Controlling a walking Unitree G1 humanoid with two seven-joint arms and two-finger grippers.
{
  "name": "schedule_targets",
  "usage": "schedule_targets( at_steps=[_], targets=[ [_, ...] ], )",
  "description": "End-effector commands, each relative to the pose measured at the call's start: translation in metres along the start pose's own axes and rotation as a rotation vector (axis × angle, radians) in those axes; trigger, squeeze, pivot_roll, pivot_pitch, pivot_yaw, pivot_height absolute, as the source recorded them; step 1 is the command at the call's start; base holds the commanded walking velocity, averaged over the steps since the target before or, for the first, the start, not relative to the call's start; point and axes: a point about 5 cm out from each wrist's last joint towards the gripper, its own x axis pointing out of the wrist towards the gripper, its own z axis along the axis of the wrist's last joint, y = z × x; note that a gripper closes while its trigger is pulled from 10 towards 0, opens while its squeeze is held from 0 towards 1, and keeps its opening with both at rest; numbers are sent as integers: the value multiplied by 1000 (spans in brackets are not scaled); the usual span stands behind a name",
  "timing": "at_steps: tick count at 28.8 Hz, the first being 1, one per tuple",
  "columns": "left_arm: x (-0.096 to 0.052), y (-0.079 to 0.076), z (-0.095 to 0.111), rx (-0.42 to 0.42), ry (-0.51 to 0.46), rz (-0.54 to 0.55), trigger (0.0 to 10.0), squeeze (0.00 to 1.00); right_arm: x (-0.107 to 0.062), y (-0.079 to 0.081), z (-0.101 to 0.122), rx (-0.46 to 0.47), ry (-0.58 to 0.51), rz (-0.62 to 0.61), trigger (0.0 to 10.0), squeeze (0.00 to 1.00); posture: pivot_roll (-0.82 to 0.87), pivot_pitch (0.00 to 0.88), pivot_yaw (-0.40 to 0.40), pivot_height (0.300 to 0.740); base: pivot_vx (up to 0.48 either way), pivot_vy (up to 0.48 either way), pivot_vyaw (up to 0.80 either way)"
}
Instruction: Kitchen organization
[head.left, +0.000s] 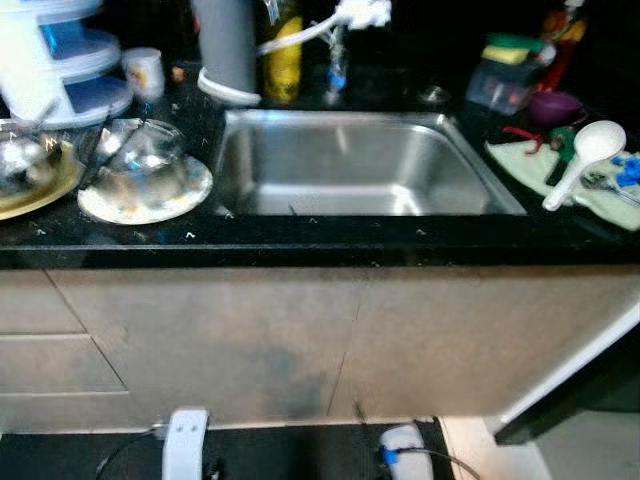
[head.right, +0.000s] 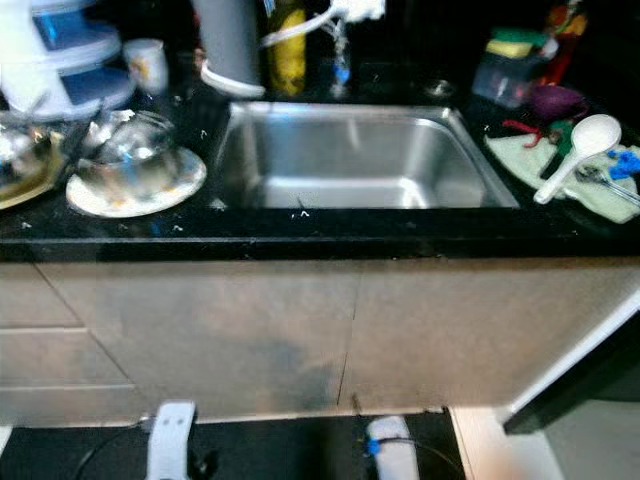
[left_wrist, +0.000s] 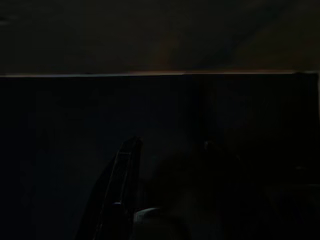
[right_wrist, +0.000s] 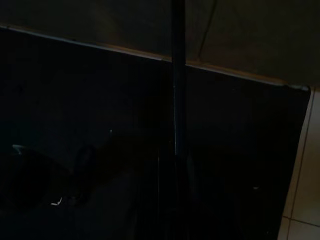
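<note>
Below the desk (head.left: 300, 245), two silver-white arm ends: the left arm (head.left: 185, 440) flat and rounded with a thin black cable, the right arm (head.left: 405, 445) with a blue fitting and cable. Black fingers (left_wrist: 117, 200) in the wrist views.

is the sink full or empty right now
Empty. The steel sink shows its bare basin floor and walls, with no dishes in it; standing water cannot be ruled out. The glass bowl sits on a plate on the counter beside it.

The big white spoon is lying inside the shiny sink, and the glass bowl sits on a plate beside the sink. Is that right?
Not quite. The sink has no spoon in it. The white spoon lies on the pale mat on the counter to the robot's right of the sink, as the left eye view shows. The glass bowl does sit on a plate beside the sink.
</note>
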Motion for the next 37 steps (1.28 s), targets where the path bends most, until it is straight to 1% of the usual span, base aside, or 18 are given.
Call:
schedule_targets(
  at_steps=[1, 2, 3, 5, 6, 10, 13, 17, 19, 20, 22, 25, 34, 35, 37],
  targets=[
    [-2, -5, -5, 55, 5, -27, 10000, 0, -2, 2, -5, 15, 12, -4, 10000, 0, -83, 134, -51, 740, 0, 0, 0],
    [-2, -7, -4, 92, 0, -39, 10000, 0, -2, 1, -5, 16, 11, -7, 10000, 0, -83, 134, -51, 740, 0, 0, 0],
    [-2, -7, -4, 92, 0, -39, 10000, 0, -2, 1, -5, 16, 11, -7, 10000, 0, -83, 134, -51, 740, 0, 0, 0],
    [-2, -10, -1, 145, -20, -72, 10000, 0, -2, 0, -5, 19, 6, -11, 10000, 0, -81, 135, -49, 740, 0, 0, 0],
    [-2, -13, 0, 154, -29, -91, 10000, 0, -2, 0, -4, 24, -1, -12, 10000, 0, -82, 135, -47, 740, 0, 0, 0],
    [0, -12, 1, 126, -20, -71, 10000, 0, -2, -2, -3, 32, -13, -17, 10000, 0, -83, 134, -44, 740, 0, 0, 0],
    [1, -9, -1, 113, 9, -31, 10000, 0, -2, -2, -3, 46, -3, -21, 10000, 0, -84, 137, -43, 740, 0, 0, 0],
    [1, -9, -1, 108, 9, -30, 10000, 0, -2, -3, -3, 52, 2, -24, 10000, 0, -84, 137, -43, 740, 0, 0, -800],
    [1, -11, 0, 150, 2, -49, 10000, 0, -1, -3, -3, 53, 5, -27, 10000, 0, -80, 139, -44, 740, 0, 0, -800],
    [1, -11, 0, 150, 2, -49, 10000, 0, -1, -3, -3, 53, 5, -27, 10000, 0, -80, 139, -44, 740, 0, 0, -800],
    [1, -14, 1, 187, -12, -65, 10000, 0, -1, -3, -3, 55, 4, -28, 10000, 0, -80, 139, -43, 740, 0, 0, -800],
    [1, -15, 2, 212, -24, -73, 10000, 0, -1, -2, -2, 58, 1, -27, 10000, 0, -79, 139, -41, 740, 0, 0, -800],
    [2, -13, 6, 207, -46, -53, 10000, 0, 0, -1, -1, 58, -7, -16, 10000, 0, -78, 138, -42, 740, 0, 0, -800],
    [2, -13, 8, 210, -56, -50, 10000, 0, 0, -1, 0, 43, -12, -15, 10000, 0, -75, 131, -45, 740, 0, 0, 0],
    [1, -13, 15, 211, -109, -51, 10000, 0, 1, 0, 4, 22, -30, 16, 10000, 0, -73, 129, -43, 740, 0, 0, 0]
  ],
)
